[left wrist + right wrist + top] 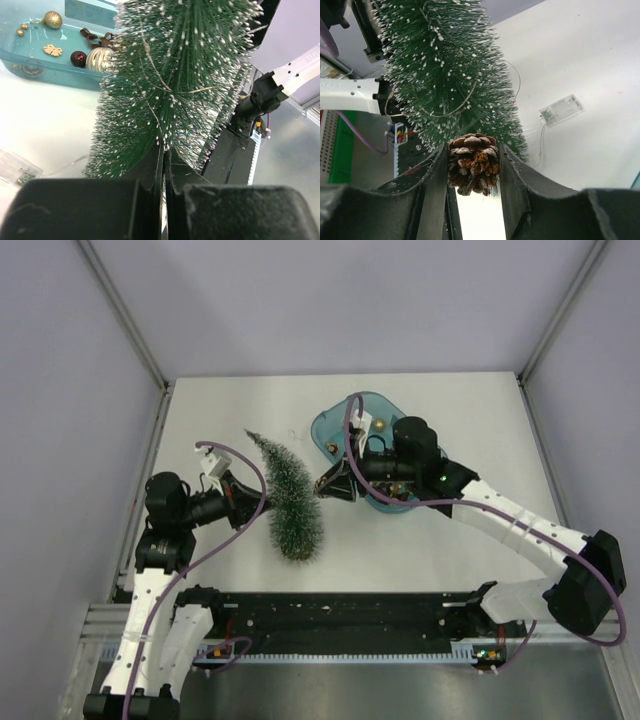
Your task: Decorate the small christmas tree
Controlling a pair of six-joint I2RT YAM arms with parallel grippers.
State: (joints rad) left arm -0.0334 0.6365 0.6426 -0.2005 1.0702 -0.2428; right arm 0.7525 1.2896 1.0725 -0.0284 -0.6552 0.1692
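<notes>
Right tool (pixel 326 486) held pine cone (pixel 472 162), small christmas tree (pixel 290 495) just left.
Tip pointed upper left; left tool (pixel 262 503) pinched shut on bristles.

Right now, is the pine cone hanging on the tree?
No, the pine cone is pinched between the jaws of the right gripper.

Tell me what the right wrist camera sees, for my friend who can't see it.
The right gripper holds a brown pine cone in its dark jaws, close to the small christmas tree, whose green bristles are tipped white. Behind, on the white table, lies a small clear box with a thin wire.
</notes>
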